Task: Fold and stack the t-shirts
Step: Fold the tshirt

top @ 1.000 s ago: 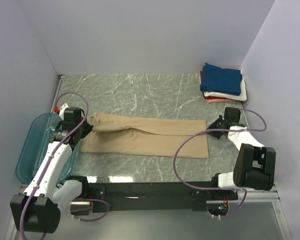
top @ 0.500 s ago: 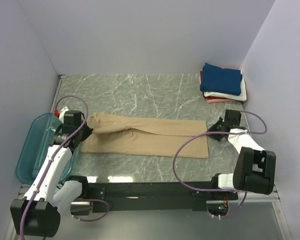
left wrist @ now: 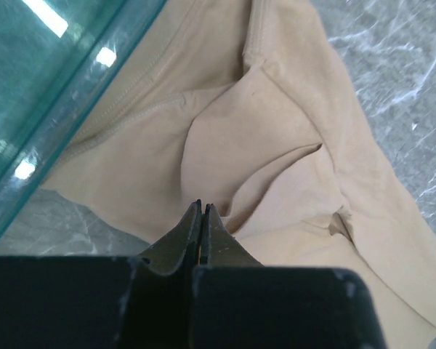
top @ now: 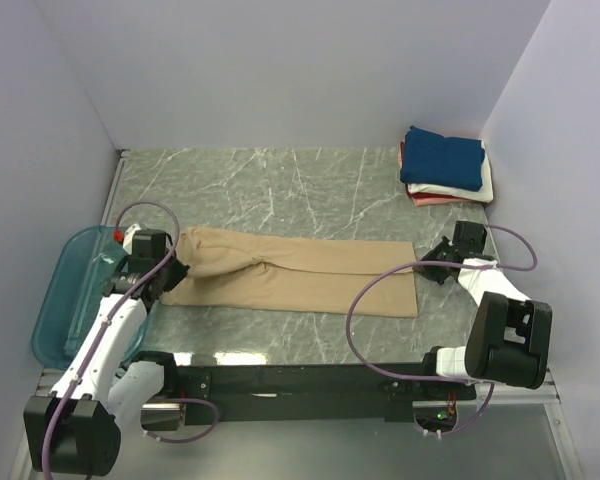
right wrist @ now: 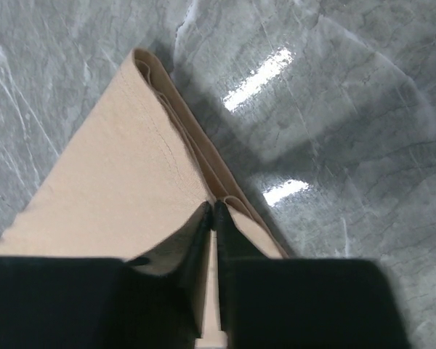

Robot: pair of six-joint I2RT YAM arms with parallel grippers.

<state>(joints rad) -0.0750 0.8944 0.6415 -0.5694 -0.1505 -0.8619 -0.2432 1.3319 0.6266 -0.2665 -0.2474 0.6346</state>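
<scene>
Leftward, teal tub (top: 60,295) beside tan trousers (top: 310,278) — folded stack (top: 445,165) far-right

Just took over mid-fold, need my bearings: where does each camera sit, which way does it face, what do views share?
Top external: above and behind the bases, looking down on the table; both arms show, left gripper and right gripper at opposite ends of the tan trousers.
Left wrist: on the left arm, looking past its shut fingertips at bunched cloth beside the teal tub.
Right wrist: on the right arm, looking past its shut fingertips at the trousers' folded edge.
Shared: tan trousers, all three.
</scene>
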